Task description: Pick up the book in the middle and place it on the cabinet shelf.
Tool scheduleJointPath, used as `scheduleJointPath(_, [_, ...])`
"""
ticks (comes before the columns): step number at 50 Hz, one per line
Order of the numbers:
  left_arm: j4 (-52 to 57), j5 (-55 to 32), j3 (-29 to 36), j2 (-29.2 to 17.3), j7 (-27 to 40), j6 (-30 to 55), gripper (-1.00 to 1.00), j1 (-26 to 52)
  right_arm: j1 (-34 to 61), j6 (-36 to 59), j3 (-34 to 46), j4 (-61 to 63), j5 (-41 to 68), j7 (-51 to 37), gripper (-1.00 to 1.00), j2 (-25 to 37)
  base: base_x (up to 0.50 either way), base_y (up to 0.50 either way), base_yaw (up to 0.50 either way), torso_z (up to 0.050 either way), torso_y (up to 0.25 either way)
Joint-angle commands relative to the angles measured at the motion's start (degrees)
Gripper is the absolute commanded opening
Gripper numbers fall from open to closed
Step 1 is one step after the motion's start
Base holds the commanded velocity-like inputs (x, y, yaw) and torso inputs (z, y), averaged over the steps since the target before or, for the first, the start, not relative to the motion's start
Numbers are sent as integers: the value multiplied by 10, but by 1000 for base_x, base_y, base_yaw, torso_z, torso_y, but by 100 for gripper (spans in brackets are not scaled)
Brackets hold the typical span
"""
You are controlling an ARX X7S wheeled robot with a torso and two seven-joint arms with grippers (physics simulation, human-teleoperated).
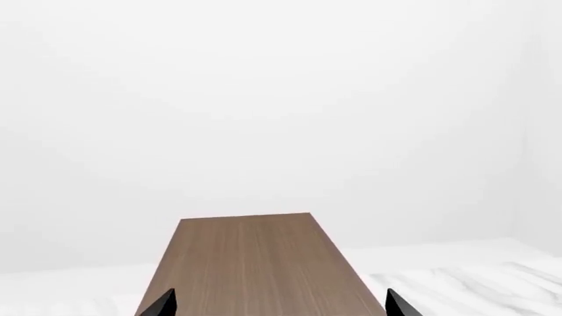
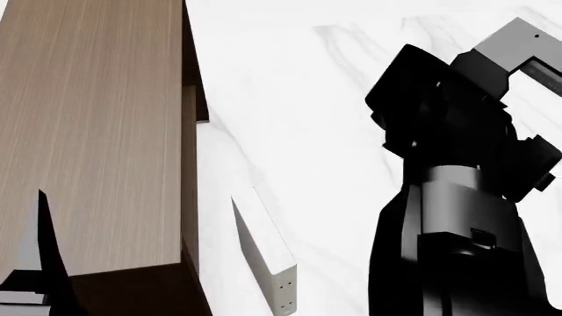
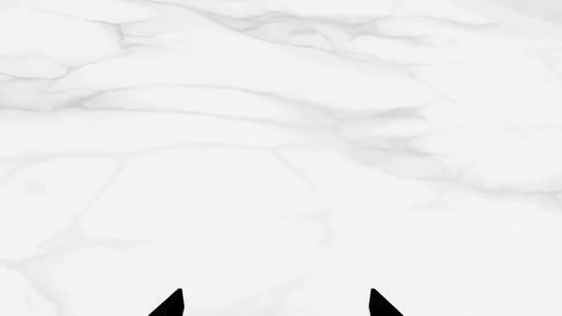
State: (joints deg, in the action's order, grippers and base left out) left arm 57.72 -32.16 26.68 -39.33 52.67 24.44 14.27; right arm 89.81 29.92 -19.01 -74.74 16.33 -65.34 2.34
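1. The grey book cannot be seen in any view.
2. The brown cabinet shelf has a bare flat top.
3. A pale book lies beside it on the white marble floor.
4. The left gripper is spread wide over the cabinet top.
5. The right gripper is spread wide over bare floor.

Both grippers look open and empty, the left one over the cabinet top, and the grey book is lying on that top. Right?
Not quite. The left wrist view shows the cabinet top bare, with no grey book on it. The rest holds: the left gripper is open over it, and the right gripper is open and empty over the marble floor.
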Motion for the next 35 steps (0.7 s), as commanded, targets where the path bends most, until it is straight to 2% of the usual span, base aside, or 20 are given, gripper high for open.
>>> scheduleJointPath(1, [-3,-2,3,-4,4,-4,100,2,-12,13,-52,-2,-36,12,100,-3,0,0,0,0,0])
scheduleJointPath(35, [-4,-7,11,-13,14,-11,100,7,-57,13,-140,-2,-112,71,100,-11,0,0,0,0,0])
